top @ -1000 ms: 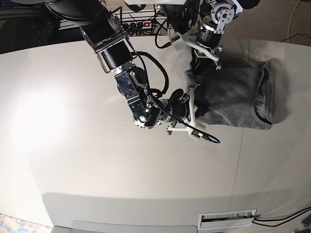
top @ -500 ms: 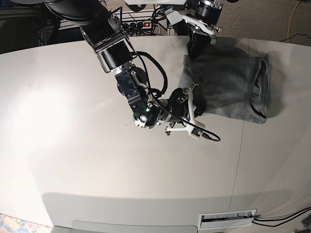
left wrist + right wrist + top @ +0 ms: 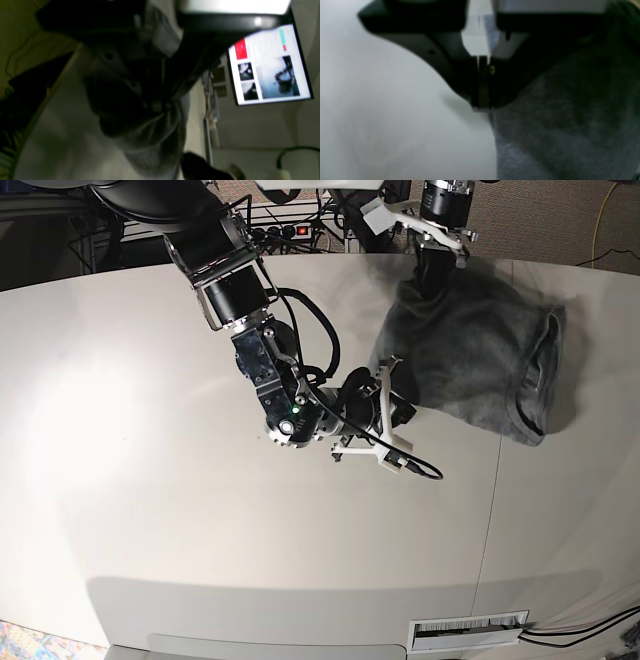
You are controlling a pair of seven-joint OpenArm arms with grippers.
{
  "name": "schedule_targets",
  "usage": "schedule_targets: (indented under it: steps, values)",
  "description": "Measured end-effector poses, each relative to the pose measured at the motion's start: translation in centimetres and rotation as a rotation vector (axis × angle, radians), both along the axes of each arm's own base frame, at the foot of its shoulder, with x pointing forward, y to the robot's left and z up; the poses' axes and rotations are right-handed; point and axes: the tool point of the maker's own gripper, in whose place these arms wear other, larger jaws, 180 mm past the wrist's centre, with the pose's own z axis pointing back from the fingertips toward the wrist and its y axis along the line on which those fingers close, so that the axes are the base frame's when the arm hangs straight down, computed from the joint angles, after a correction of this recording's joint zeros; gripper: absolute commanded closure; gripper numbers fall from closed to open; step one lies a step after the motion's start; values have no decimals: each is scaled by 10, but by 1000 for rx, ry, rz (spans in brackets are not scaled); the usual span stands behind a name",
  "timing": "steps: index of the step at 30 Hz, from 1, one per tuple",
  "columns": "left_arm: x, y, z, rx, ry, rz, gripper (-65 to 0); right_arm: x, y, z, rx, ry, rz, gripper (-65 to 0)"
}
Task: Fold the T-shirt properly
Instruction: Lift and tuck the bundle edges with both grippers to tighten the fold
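Note:
The heather-grey T-shirt (image 3: 470,355) lies bunched on the white table (image 3: 150,480) at the back right, its neckline (image 3: 535,385) toward the right. My left gripper (image 3: 430,278) hangs over the shirt's far left corner, shut on the fabric and holding it raised. In the left wrist view, cloth (image 3: 155,140) hangs from the left gripper (image 3: 162,107). My right gripper (image 3: 398,402) sits low at the shirt's near left edge. In the right wrist view the right gripper (image 3: 482,105) is shut just where the shirt's (image 3: 557,130) edge begins, pinching it.
A seam (image 3: 493,490) runs down the table on the right. A slotted vent (image 3: 468,630) sits at the front edge. A power strip (image 3: 290,228) and cables lie behind the table. A lit monitor (image 3: 267,67) shows in the left wrist view.
My left gripper has risen and moved right along the back, pulling the shirt's far corner up with it. The shirt has shifted and stretched. The right gripper stays on the near edge.

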Motion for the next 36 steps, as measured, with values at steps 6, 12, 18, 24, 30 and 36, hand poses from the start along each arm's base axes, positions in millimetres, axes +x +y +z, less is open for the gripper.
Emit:
schedule_targets:
  steps: [6, 12, 18, 24, 30, 36]
  values:
    - [-2, 14, -5, 33, 22, -9, 0, -11, 6, 4, 52, 76, 10, 0]
    - [-3, 9, -4, 23, 18, -41, 0, -28, 18, 32, 130, 148, 71, 0]
    - [-3, 9, -4, 23, 18, -41, 0, -57, 24, 59, 170, 226, 196, 0]
    - [-3, 10, -4, 25, 18, -41, 0, -83, 23, 37, 164, 301, 191, 0]
    - [-3, 16, -5, 44, 18, -48, 0, -91, 14, 16, 87, 307, 172, 0]
    - [-4, 20, -1, 75, -7, -41, 0, -76, -5, -4, -14, 231, 114, 0]
